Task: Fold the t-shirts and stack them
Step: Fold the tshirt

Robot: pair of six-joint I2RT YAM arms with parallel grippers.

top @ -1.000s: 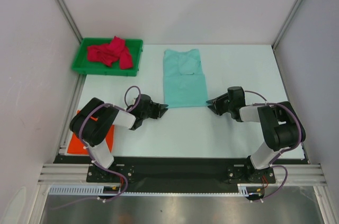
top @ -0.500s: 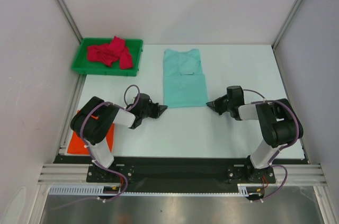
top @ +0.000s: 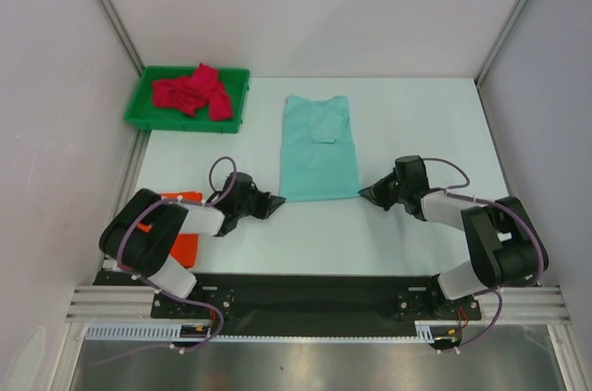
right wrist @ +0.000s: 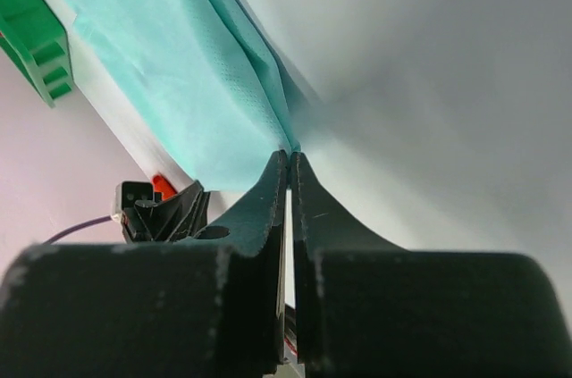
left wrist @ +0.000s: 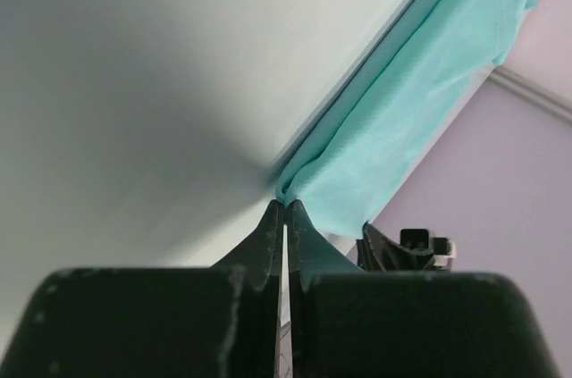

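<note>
Across the worktop [top: 416, 123], carry the near hem of the mint shirt [top: 319, 146] toward its far collar, both sides level, so the fold lands square. It lies at the centre, a smooth narrow strip, sleeves tucked in. The left end effector [top: 275, 200] and right end effector [top: 363, 193] each pinch a near corner.

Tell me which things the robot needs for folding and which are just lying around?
Needed: green shirt, left gripper, right gripper.
Just lying around: orange shirt, green tray, holding the red shirt.
</note>
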